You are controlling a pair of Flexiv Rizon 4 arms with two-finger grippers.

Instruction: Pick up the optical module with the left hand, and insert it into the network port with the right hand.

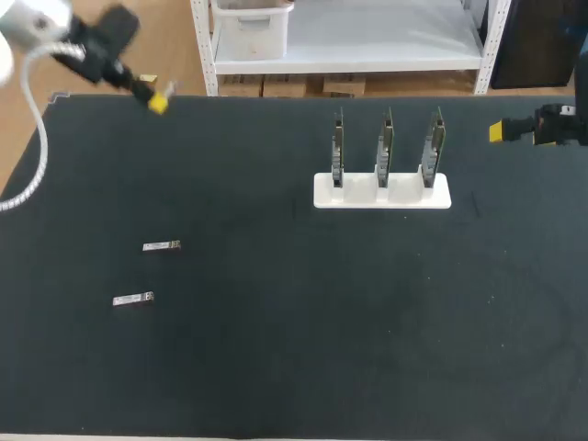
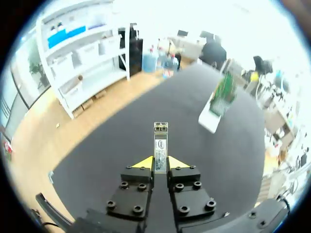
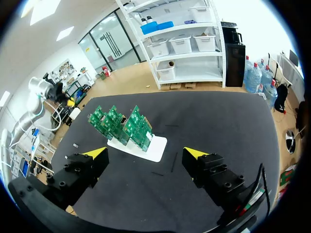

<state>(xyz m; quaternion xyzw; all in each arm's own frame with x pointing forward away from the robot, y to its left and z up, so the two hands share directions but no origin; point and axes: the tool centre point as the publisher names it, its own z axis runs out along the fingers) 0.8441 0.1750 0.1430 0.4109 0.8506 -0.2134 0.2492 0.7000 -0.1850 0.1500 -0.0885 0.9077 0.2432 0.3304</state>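
Left gripper (image 2: 160, 164): pinching one optical module (image 2: 160, 138), far left of white stand (image 1: 381, 193).
Right gripper (image 3: 146, 154): spread wide, just right of stand.
Loose module (image 1: 162, 246), second loose module (image 1: 133, 299): flat on table (image 1: 276, 367), well left of stand.

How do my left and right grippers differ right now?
The left gripper is shut on an optical module; the right gripper is open, empty. The left gripper is at the far left of the table; the right gripper at the far right, near the board rack. Both have yellow tips.
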